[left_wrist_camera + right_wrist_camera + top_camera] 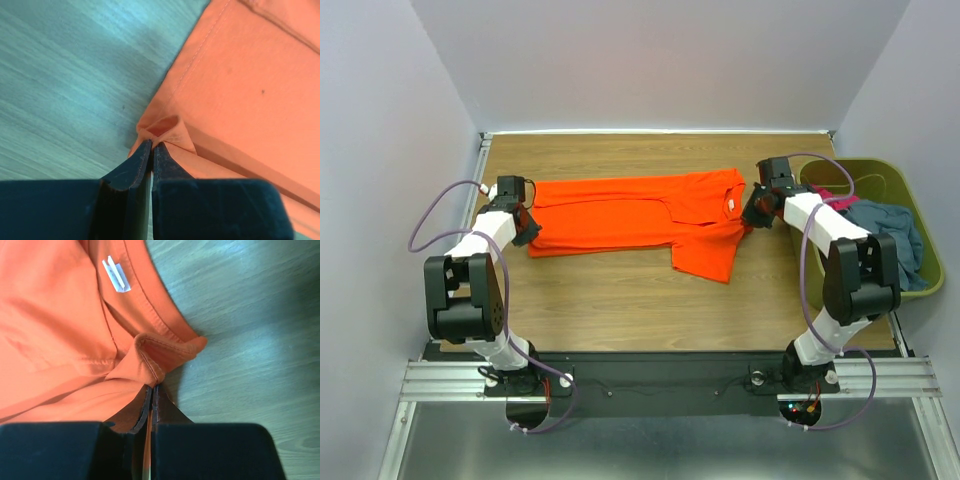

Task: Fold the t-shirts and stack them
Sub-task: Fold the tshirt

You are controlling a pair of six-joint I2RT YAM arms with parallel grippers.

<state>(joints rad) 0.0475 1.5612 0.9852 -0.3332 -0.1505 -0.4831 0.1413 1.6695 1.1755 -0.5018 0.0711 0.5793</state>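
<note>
The orange t-shirt (640, 215) lies stretched across the wooden table, partly folded lengthwise, one sleeve hanging toward the front at the right. My left gripper (527, 226) is shut on its hem corner (162, 131) at the left end. My right gripper (751, 212) is shut on the shoulder edge beside the collar (150, 367) at the right end; the white neck label (116, 275) shows there. The slate blue-grey t-shirt (895, 235) and the magenta-pink t-shirt (832, 195) lie bunched in the tub.
The olive-green plastic tub (910, 185) stands off the table's right edge, close behind the right arm. Bare wood (620, 290) lies in front of the shirt. Grey walls close in the back and sides.
</note>
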